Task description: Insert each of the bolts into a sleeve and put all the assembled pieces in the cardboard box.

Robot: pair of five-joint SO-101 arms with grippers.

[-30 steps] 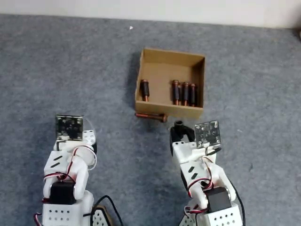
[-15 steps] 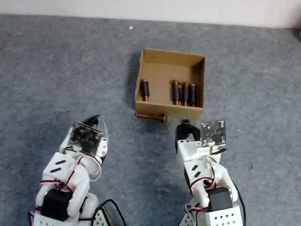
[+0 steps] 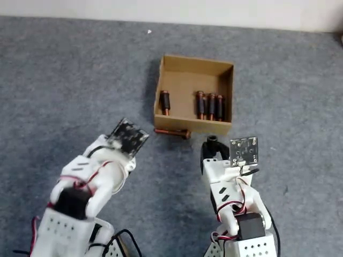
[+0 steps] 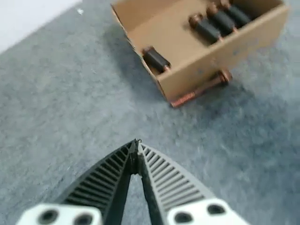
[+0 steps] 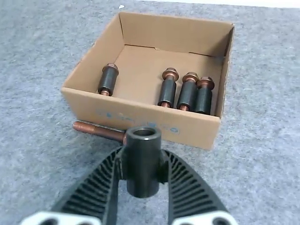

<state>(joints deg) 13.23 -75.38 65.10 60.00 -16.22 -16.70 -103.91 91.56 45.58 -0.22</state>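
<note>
A bare copper bolt (image 3: 172,132) lies on the carpet against the near wall of the cardboard box (image 3: 194,123); it also shows as bolt (image 4: 198,89) and bolt (image 5: 98,131). Several assembled bolt-and-sleeve pieces (image 3: 210,106) lie inside the box, one apart (image 3: 165,101). My right gripper (image 5: 143,165) is shut on a black sleeve (image 5: 142,158), held upright just short of the box, sleeve (image 3: 213,141). My left gripper (image 4: 137,157) is shut and empty, low over the carpet to the left of the bolt.
Grey carpet (image 3: 80,80) covers the whole table. A pale wall strip (image 3: 214,10) runs along the far edge. Open carpet lies left and right of the box.
The left arm has swung forward and to the right, toward the bare bolt. The right arm with the sleeve has barely shifted.
</note>
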